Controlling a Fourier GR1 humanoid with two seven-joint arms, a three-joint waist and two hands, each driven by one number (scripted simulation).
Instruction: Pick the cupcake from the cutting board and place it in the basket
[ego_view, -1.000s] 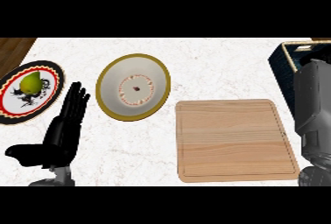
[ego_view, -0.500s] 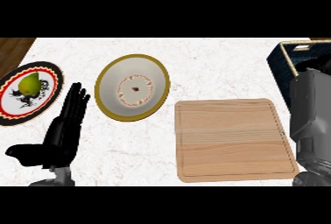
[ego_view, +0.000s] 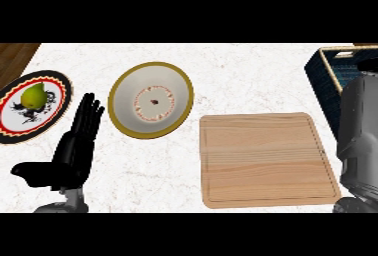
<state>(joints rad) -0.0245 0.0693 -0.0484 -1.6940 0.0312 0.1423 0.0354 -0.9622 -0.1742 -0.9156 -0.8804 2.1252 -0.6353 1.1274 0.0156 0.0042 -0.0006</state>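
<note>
The table (ego_view: 251, 75) is white marble, with a strip of brown wood at its 10 o'clock corner. No cupcake shows anywhere. The board (ego_view: 262, 160), at 4 o'clock, lies bare, and nothing shows in the visible corner of the basket (ego_view: 325, 90), at 2 o'clock. The grey right forearm (ego_view: 360, 145) runs up the 3 o'clock edge, past the board's right side, and ends over the basket's near wall. The right hand is out of sight, so I cannot tell whether it is spread or pinching anything.

Just beside the board, at 11 o'clock from it, sits a gold-rimmed plate (ego_view: 148, 75) carrying only a small ring of marks. Further off at 9 o'clock, a patterned plate (ego_view: 46, 120) holds a pear (ego_view: 33, 95). The left hand (ego_view: 70, 155) rests at 8 o'clock between the 2 plates, fingers straight and pressed together, pointing up, touching nothing.

My judgement is that the carry or the drop into the basket is the step in hand. If the cupcake is held, the next move calls for lowering it inside the walls before letting go.
</note>
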